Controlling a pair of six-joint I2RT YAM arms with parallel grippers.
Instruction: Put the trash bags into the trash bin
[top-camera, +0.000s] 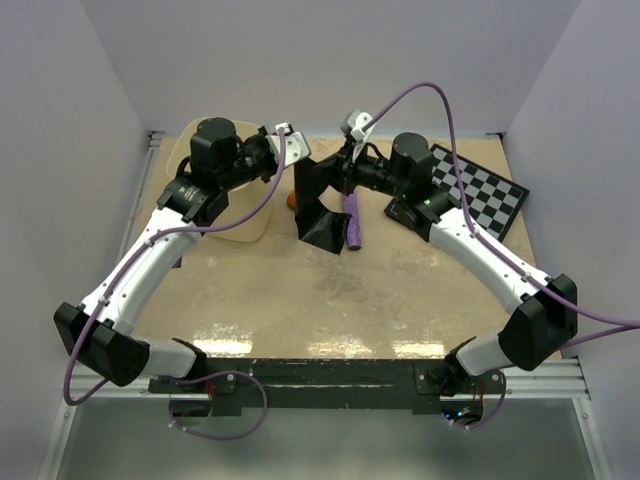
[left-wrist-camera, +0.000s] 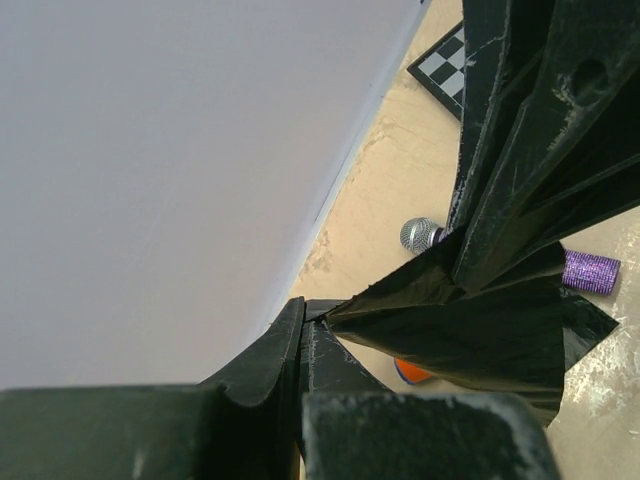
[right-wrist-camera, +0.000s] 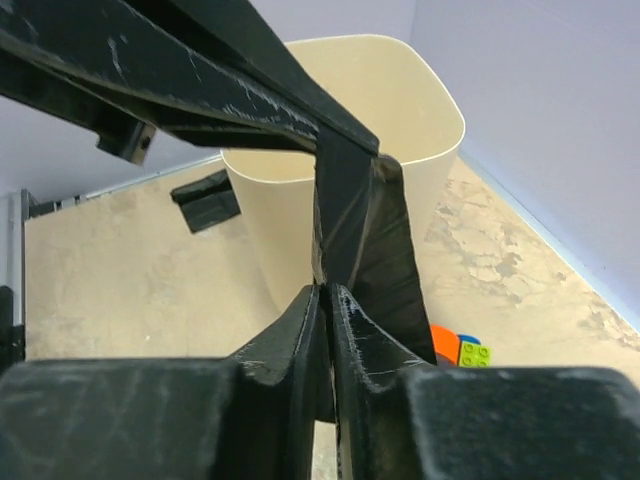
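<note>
A dark, glossy trash bag (top-camera: 320, 208) hangs above the table between my two grippers, its lower end hanging clear of the tabletop. My left gripper (top-camera: 297, 160) is shut on one corner of the film; in the left wrist view the jaws (left-wrist-camera: 305, 318) pinch the trash bag (left-wrist-camera: 470, 330). My right gripper (top-camera: 342, 176) is shut on the bag's other top edge, and the right wrist view shows the trash bag (right-wrist-camera: 365, 230) rising from my closed jaws (right-wrist-camera: 326, 292). The cream trash bin (top-camera: 232, 225) stands upright at the left, partly hidden under my left arm. The trash bin (right-wrist-camera: 340, 110) is just to the left of the bag.
A purple glittery cylinder (top-camera: 352, 222) with a silver head (left-wrist-camera: 420, 235) lies beside the bag. A black-and-white chequered board (top-camera: 482, 190) sits at the back right. Small orange and green bricks (right-wrist-camera: 460, 350) lie under the bag. White walls close in the back and both sides.
</note>
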